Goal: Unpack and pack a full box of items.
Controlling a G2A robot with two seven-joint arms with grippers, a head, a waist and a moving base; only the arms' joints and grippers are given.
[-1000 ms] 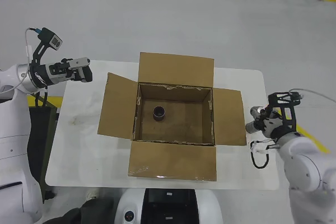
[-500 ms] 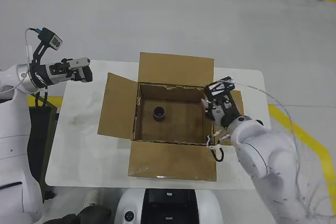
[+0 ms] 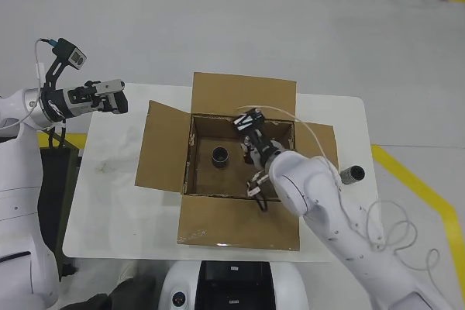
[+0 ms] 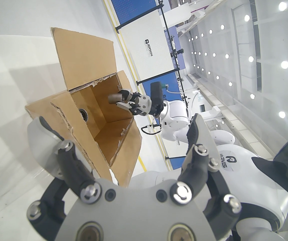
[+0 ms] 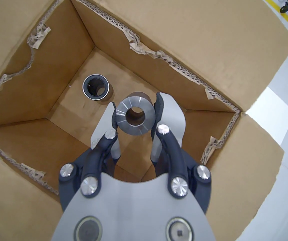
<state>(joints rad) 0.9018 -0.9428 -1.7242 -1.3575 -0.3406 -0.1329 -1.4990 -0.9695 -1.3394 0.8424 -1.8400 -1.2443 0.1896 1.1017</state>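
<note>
My right tool [image 5: 136, 112]: pinching a steel sleeve [image 5: 123, 122] above the box [image 5: 184, 26].
My left tool [image 4: 118, 129]: spread, empty.
Risk: a smooth grip may slip, dropping it onto the seated sleeve [image 5: 95, 87].

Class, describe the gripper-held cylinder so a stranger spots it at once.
Find the open cardboard box on the white table. Over its inside hangs the right gripper, shut on a hollow metal cylinder. Nothing holds the other two: the box-floor cylinder and the tabletop cylinder beside the box.
</note>
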